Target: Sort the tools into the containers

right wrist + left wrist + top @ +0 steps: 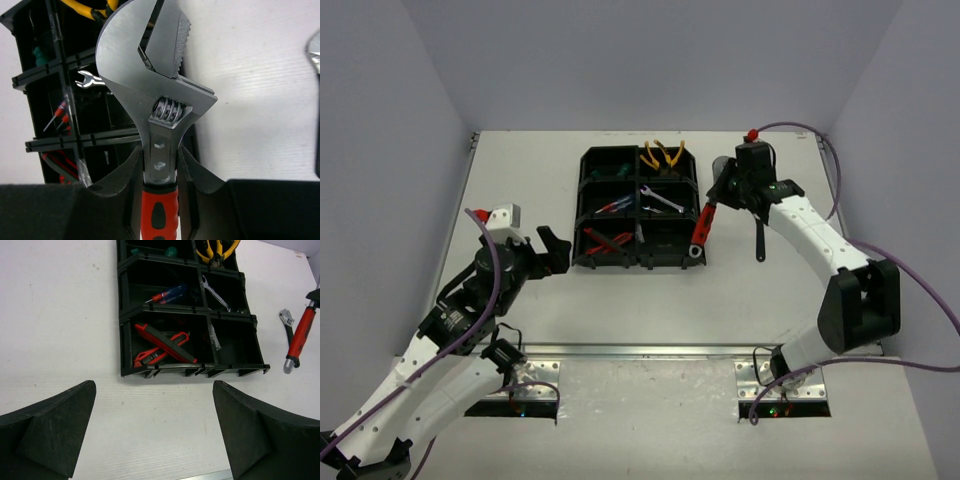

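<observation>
Right tool (pixel 160 172) around adjustable wrench (pixel 162 112)

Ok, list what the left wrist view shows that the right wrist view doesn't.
Left wrist only: the open left gripper and the red wrench's full handle, right of the tray. Right wrist only: the right gripper shut on that wrench below its head, worm screw close up. Both: the tray, yellow pliers, a silver wrench, and the knives and screwdrivers, mere slivers in the right view.
</observation>
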{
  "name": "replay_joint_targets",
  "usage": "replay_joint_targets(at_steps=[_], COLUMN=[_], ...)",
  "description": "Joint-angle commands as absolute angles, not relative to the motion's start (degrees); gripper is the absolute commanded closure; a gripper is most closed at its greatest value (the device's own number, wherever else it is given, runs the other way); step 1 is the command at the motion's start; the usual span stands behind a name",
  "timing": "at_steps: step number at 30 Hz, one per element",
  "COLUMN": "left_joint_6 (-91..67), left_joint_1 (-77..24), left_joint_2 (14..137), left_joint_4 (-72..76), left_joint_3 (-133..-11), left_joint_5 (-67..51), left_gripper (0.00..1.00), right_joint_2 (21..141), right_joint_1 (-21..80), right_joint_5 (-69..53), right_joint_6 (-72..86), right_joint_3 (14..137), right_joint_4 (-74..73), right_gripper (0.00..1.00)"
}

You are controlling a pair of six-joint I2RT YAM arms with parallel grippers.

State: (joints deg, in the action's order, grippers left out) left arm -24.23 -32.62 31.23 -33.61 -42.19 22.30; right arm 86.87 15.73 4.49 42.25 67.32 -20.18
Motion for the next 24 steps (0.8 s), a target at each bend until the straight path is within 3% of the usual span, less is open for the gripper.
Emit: replay_joint_targets(at_steps=[1, 9, 17, 24], left_joint_6=[-23.7, -23.7, -23.7, -23.7], left_joint_1=[-33.2, -33.2, -33.2, -33.2], left_joint_2=[30.2, 29.7, 28.8, 28.9], left_joint_4=[-31.5, -31.5, -31.3, -31.3], left_joint_3=[-42.2, -42.2, -42.0, -42.1], left_joint_5=[22.8, 22.7, 22.6, 22.5], left_gripper=[0.00, 0.00, 0.00, 0.00], right_joint_2=[89.1, 90.4, 92.5, 90.4], right_joint_1=[21.0, 27.3, 30.3, 31.9], right_joint_5=[9.7, 19.7, 25.2, 29.3], right_joint_6=[51.3, 60.6, 54.0, 58.6], right_joint_3=[74.3, 72.7, 77.9, 73.1], right_joint_4=[-11.0, -7.7, -9.7, -7.7], right_gripper=[1.00, 1.00, 1.00, 1.00])
